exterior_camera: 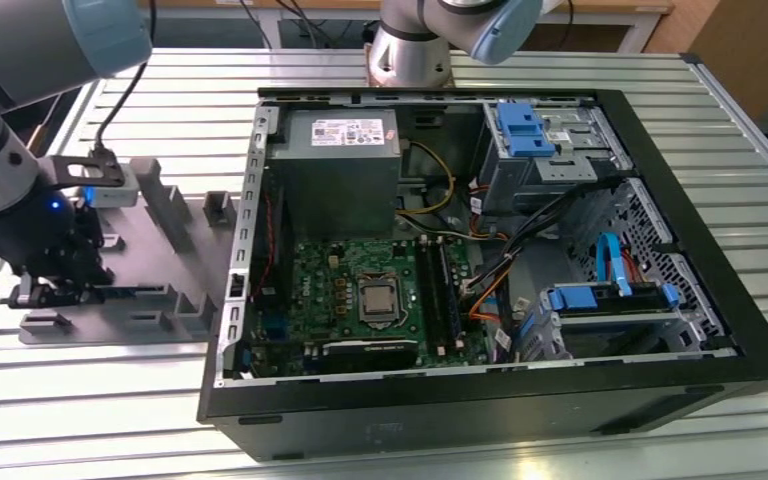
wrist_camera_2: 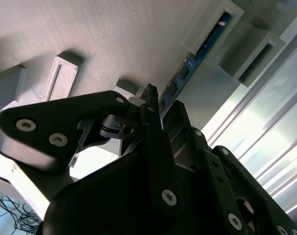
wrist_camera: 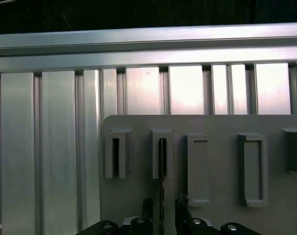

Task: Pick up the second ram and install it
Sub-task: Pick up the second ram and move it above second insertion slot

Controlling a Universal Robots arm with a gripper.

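Note:
The second ram [exterior_camera: 137,292] is a thin dark blue stick standing on edge in a slot of the gray tray [exterior_camera: 171,255], at the exterior view's left. My gripper [exterior_camera: 51,295] is down at the tray's near end, around the middle of the stick. In the first wrist view the ram [wrist_camera: 161,161] runs from a slot block down between my gripper [wrist_camera: 163,206], with a small gap showing on each side of it. In the second wrist view the black fingers [wrist_camera_2: 151,98] straddle the ram [wrist_camera_2: 187,66]. The gripper looks open around the stick.
An open computer case [exterior_camera: 704,250] lies to the exterior view's right of the tray, with the motherboard [exterior_camera: 357,290], its long memory slots [exterior_camera: 444,290], a power supply [exterior_camera: 337,150] and blue drive latches [exterior_camera: 524,130]. Several upright blocks [wrist_camera: 251,166] stand on the tray. Ribbed metal tabletop [exterior_camera: 117,420] surrounds everything.

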